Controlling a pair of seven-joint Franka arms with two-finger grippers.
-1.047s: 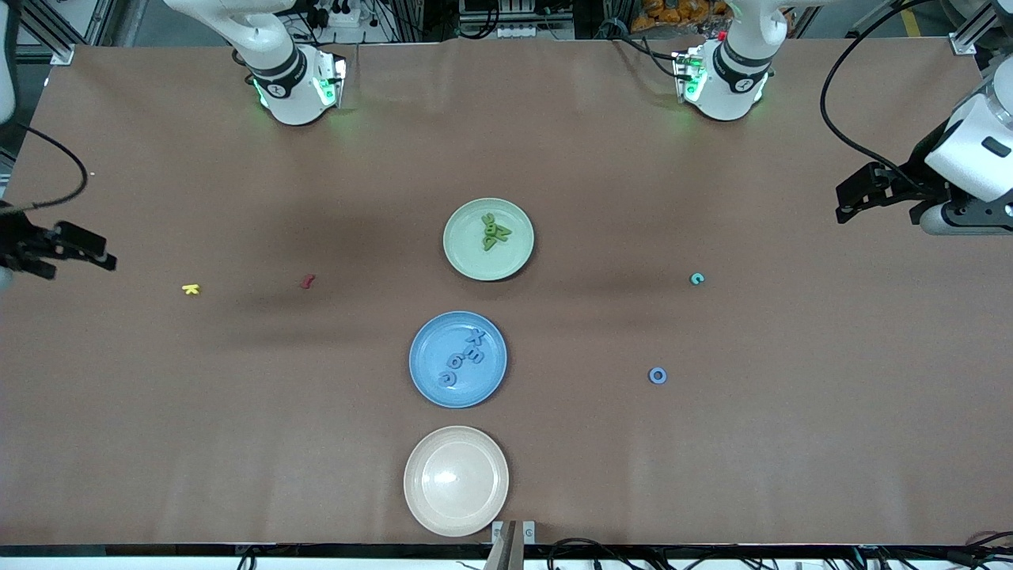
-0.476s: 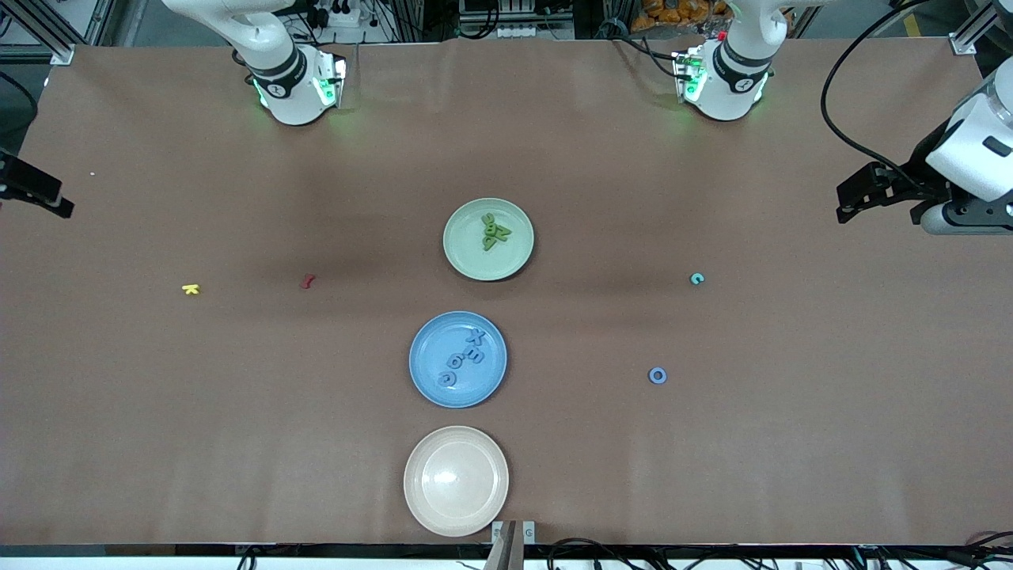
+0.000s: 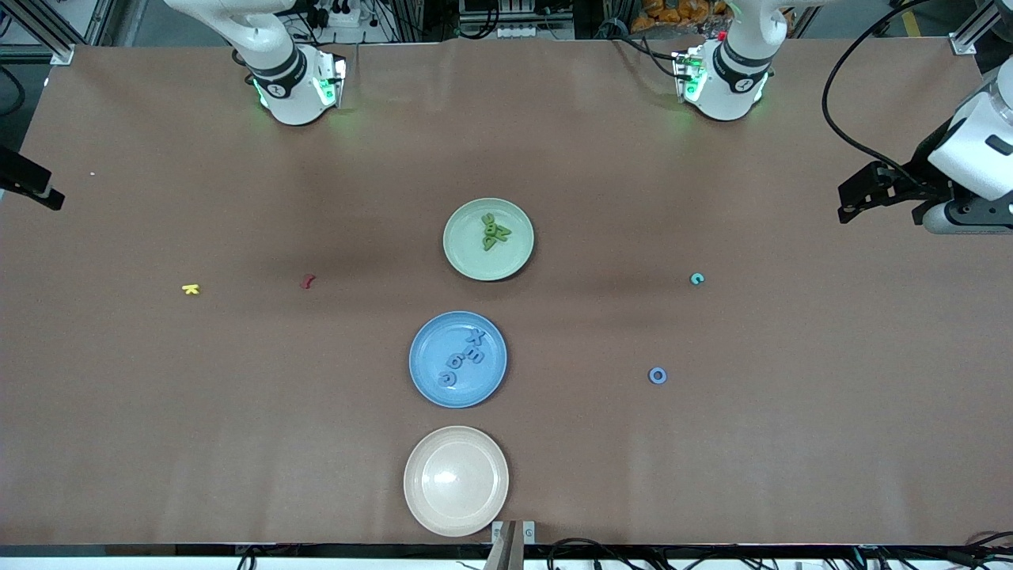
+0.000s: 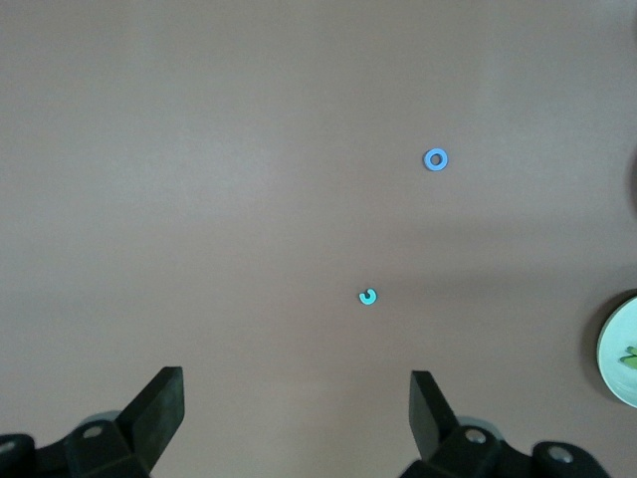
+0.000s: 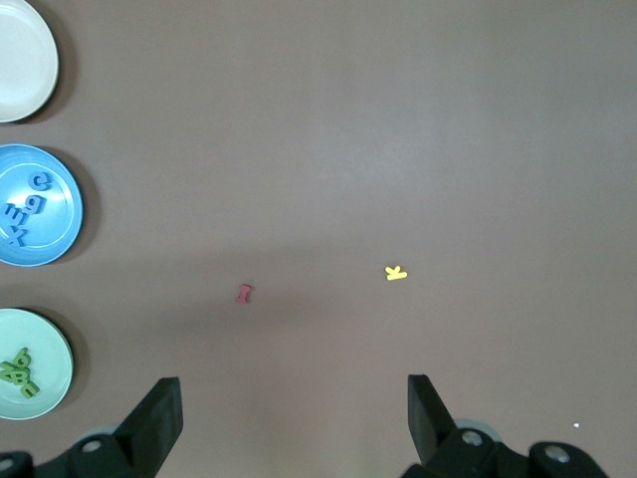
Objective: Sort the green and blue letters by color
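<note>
Fingers first: found the left arm's fingers (image 4: 159, 408) spread as wide as they go, gripping nothing, up over the left arm's end of the brown counter (image 3: 237, 443). Found the right arm's fingers (image 5: 157, 416) just as wide and just as empty, up over the right arm's end, with only a tip showing at the edge of the front view.

Counted a cluster of grass-green foam letters (image 3: 495, 233) lying in the pale green plate (image 3: 488, 269) and a row of medium-blue foam letters (image 3: 463, 360) in the blue plate (image 3: 427, 384). Saw nothing in the cream plate (image 3: 456, 518), nearest the front camera.

Spotted one blue ring-shaped foam letter (image 3: 658, 375) loose on the counter toward the left arm's end, well apart from the blue plate. Spotted a small teal curved foam letter (image 3: 696, 279) farther from the front camera than the ring; could not call it blue or green with confidence. Left the yellow foam letter (image 3: 191, 289) and dark red foam letter (image 3: 308, 280), toward the right arm's end, out of the count.

Judged the sort nearly finished and caught between picks, with no letter in hand. Judged the next move to fall to the left arm: come down over the ring, pinch the thin foam flat against the counter, then carry it to the blue plate.
</note>
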